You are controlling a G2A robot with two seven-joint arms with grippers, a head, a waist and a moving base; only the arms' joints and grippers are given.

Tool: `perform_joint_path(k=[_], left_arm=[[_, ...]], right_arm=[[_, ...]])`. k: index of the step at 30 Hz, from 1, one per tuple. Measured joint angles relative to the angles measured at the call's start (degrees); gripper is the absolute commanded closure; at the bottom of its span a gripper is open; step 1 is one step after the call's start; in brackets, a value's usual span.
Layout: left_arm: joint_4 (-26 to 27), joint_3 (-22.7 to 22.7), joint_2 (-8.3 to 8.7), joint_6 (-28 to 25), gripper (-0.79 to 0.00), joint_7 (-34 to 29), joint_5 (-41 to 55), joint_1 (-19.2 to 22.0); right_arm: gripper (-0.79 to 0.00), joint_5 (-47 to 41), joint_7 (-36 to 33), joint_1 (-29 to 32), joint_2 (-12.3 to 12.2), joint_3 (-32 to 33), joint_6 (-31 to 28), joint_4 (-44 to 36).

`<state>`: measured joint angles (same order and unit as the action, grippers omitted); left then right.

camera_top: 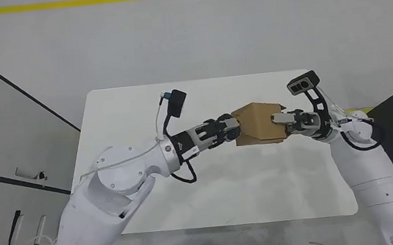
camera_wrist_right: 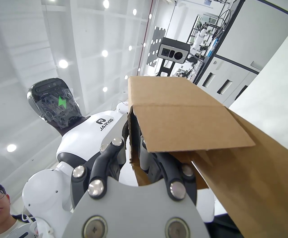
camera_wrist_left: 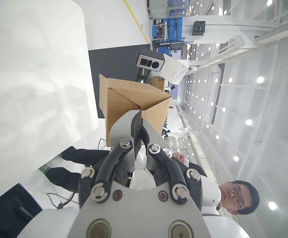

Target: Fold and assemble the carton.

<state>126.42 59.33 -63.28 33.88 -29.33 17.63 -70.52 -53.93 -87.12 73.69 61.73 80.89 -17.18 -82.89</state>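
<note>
Left tool (camera_wrist_left: 138, 112): narrow, pads pinched on a thin cardboard edge where two panels of the carton (camera_wrist_left: 132, 97) meet. Small bite, right at the tip of the fingers. Main risk in my view: any twist or pull from the other arm and that edge slides out.

Right tool (camera_wrist_right: 132, 144): fingers straddle one wall at the opposite end, one inside and one outside, clamped on it. Deeper grip than the left.

One flap (camera_wrist_right: 191, 128) at the right end hangs loose and unfolded, sticking out past the wall. It could snag on the right tool or fold the wrong way if the end gets pushed closed blind.

The carton sits between the two tools over the middle of the table (camera_top: 144, 106), half opened into a tube. Can't tell whether its bottom touches the table.

Other failure modes, judged from this:
- arms squeeze inward: the tube buckles or flattens
- arms pull apart: the wall tears at the right grip, or the left one pops off
- one side releases first: the carton swings on the other grip and drops onto the table, losing its shape
</note>
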Motion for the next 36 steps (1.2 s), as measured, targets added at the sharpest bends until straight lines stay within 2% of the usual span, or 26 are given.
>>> perform_joint_path(k=[12,18,36], left_arm=[[0.6,0.1,0.07,-0.5,0.0,1.2,-1.7,-0.6],[0.3,0.3,0.06,-1.8,0.0,1.4,-1.8,-1.6],[-0.3,-2.2,-0.16,-1.3,0.0,-1.2,-4.9,0.1]], right_arm=[[0.0,0.1,-0.2,0.2,0.3,0.5,0.2,0.4],[0.0,2.5,3.0,0.9,0.2,0.8,0.1,-1.7],[0.0,4.9,3.0,0.5,0.1,1.0,-2.6,-2.6]])
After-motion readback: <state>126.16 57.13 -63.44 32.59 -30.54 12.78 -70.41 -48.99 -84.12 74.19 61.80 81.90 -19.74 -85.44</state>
